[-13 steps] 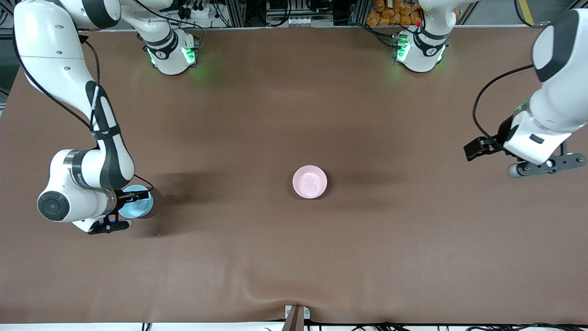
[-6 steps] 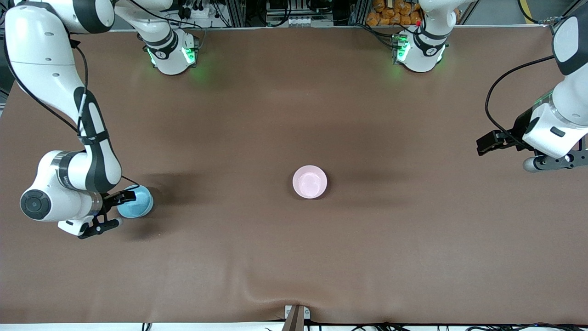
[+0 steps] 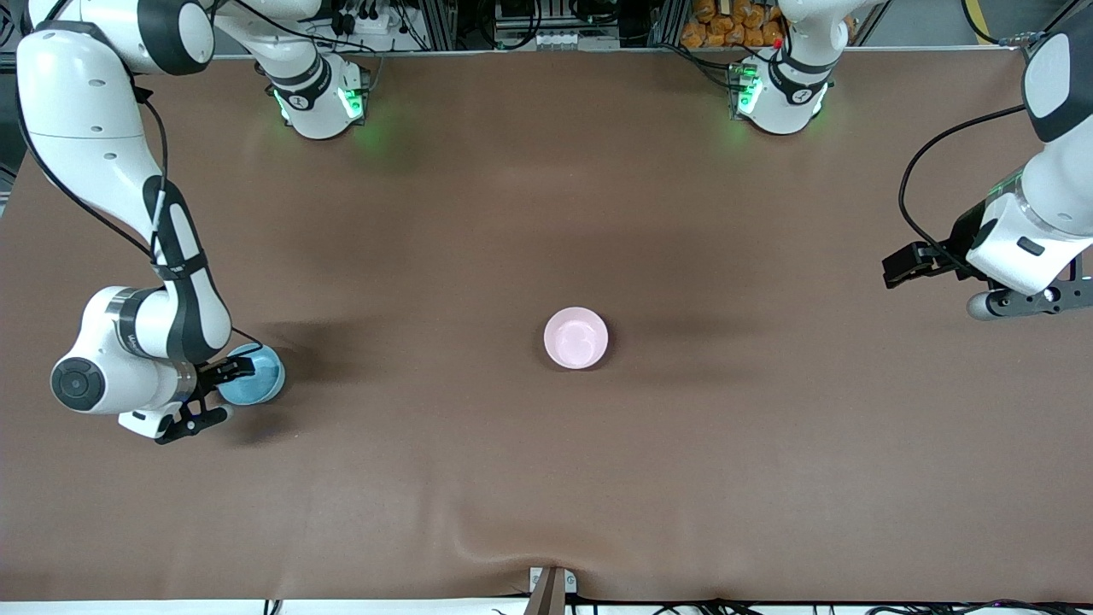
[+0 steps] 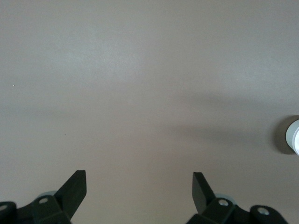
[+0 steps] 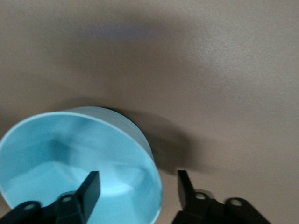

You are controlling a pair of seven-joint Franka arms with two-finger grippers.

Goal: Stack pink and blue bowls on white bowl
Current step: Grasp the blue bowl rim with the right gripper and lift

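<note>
The light blue bowl [image 3: 254,377] stands upright on the brown table near the right arm's end. My right gripper [image 3: 201,418] is open at its rim. In the right wrist view the blue bowl [image 5: 70,154] has its rim between the fingers of the right gripper [image 5: 138,189], one finger over the inside and one outside. The pale pink bowl [image 3: 576,338] stands alone at the table's middle. My left gripper [image 3: 1025,301] is open and empty over bare table at the left arm's end; it also shows in the left wrist view [image 4: 139,184]. No white bowl shows in the front view.
A whitish round rim [image 4: 294,135] shows at the edge of the left wrist view; I cannot tell which bowl it is. The brown table cover [image 3: 546,478] has a wrinkle near the front edge by a small bracket [image 3: 551,585].
My right hand has shifted toward the right arm's end of the table, so more of the blue bowl shows. My left gripper has moved toward the left arm's end. The bowls have stayed put.
</note>
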